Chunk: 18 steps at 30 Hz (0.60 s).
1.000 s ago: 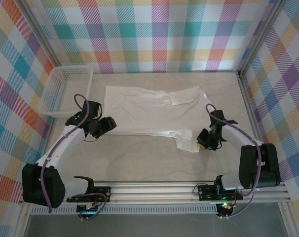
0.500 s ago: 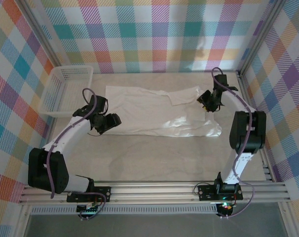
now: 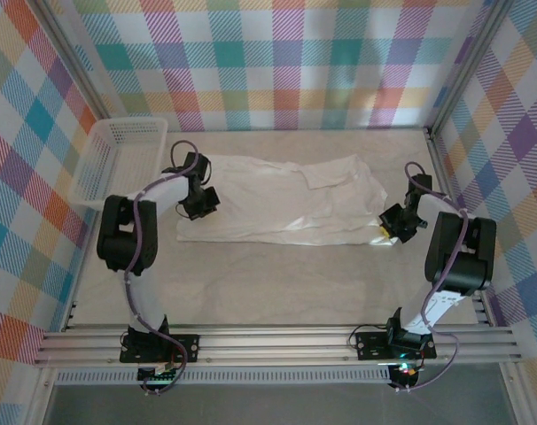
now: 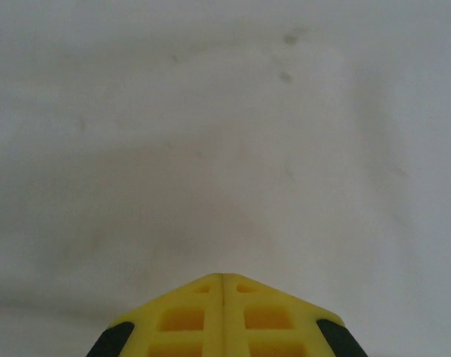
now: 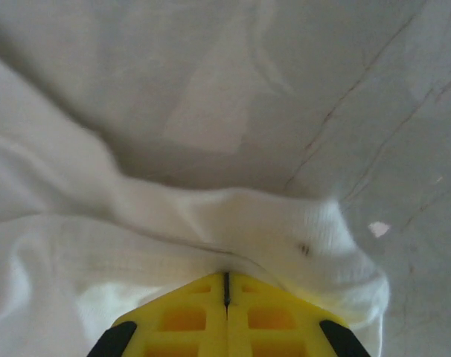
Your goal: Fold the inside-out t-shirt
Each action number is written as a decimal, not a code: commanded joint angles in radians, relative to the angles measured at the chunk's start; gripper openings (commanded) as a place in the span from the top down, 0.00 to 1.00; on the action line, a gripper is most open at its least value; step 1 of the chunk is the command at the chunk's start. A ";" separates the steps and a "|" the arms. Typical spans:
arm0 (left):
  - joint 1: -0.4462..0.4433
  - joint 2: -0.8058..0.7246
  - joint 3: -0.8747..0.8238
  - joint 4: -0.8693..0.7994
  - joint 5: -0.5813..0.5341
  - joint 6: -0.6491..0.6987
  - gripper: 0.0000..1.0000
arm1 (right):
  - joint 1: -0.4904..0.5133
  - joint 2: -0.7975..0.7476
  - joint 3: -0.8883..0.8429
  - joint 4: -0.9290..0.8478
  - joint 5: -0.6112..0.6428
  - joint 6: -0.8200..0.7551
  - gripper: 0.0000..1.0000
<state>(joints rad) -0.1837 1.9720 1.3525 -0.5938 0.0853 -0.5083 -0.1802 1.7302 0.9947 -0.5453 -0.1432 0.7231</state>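
Observation:
The inside-out t-shirt lies spread out, white and wrinkled, across the middle of the table, with a folded flap near its top right. My left gripper rests on the shirt's left part. In the left wrist view its yellow jaws are shut tip to tip over flat white cloth, with nothing visible between them. My right gripper is at the shirt's near right corner. In the right wrist view it is shut on a bunched fold of the t-shirt.
A white mesh basket stands at the back left, close to the left arm. Bare marbled table stretches between the shirt and the metal front rail. Plaid walls close in the back and both sides.
The right gripper swung to the far right, then back to the near right corner, pulling the shirt's hanging flap out flat. The left gripper moved farther back onto the shirt's left side.

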 commanded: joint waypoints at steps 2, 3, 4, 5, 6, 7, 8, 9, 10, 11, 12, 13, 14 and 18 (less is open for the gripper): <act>0.012 0.025 -0.025 -0.032 0.009 -0.042 1.00 | -0.001 0.032 0.009 -0.062 -0.011 -0.062 1.00; 0.013 0.003 -0.069 -0.026 0.004 -0.050 1.00 | -0.002 0.024 0.006 -0.087 0.009 -0.066 1.00; 0.013 -0.025 -0.112 -0.018 0.004 -0.058 1.00 | -0.006 0.013 -0.003 -0.107 0.035 -0.069 1.00; 0.013 -0.059 -0.176 -0.008 0.007 -0.063 1.00 | -0.008 -0.005 -0.024 -0.128 0.055 -0.072 1.00; 0.012 -0.110 -0.242 0.005 0.015 -0.066 1.00 | -0.014 -0.027 -0.051 -0.142 0.069 -0.073 1.00; 0.013 -0.150 -0.301 0.014 0.024 -0.070 1.00 | -0.023 -0.052 -0.081 -0.155 0.075 -0.069 1.00; 0.012 -0.205 -0.360 0.016 0.030 -0.072 1.00 | -0.033 -0.087 -0.127 -0.162 0.076 -0.062 1.00; 0.012 -0.260 -0.427 0.013 0.040 -0.077 1.00 | -0.045 -0.135 -0.177 -0.165 0.071 -0.050 1.00; 0.010 -0.308 -0.482 0.006 0.051 -0.080 1.00 | -0.055 -0.186 -0.224 -0.171 0.071 -0.034 1.00; 0.005 -0.368 -0.529 -0.004 0.060 -0.084 1.00 | -0.062 -0.251 -0.277 -0.177 0.074 -0.014 1.00; -0.004 -0.429 -0.568 -0.022 0.061 -0.094 1.00 | -0.065 -0.316 -0.318 -0.187 0.079 0.002 1.00; -0.014 -0.492 -0.591 -0.037 0.064 -0.104 1.00 | -0.065 -0.384 -0.343 -0.201 0.089 0.010 0.99; -0.027 -0.538 -0.614 -0.052 0.068 -0.113 1.00 | -0.066 -0.438 -0.352 -0.207 0.093 0.007 0.98; -0.046 -0.692 -0.569 -0.098 0.053 -0.100 0.91 | -0.038 -0.564 -0.255 -0.174 -0.035 -0.092 0.91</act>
<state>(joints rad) -0.2192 1.3594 0.7319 -0.6491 0.1402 -0.6033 -0.2405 1.2179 0.6559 -0.7338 -0.1013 0.6895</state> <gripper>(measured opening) 0.054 0.073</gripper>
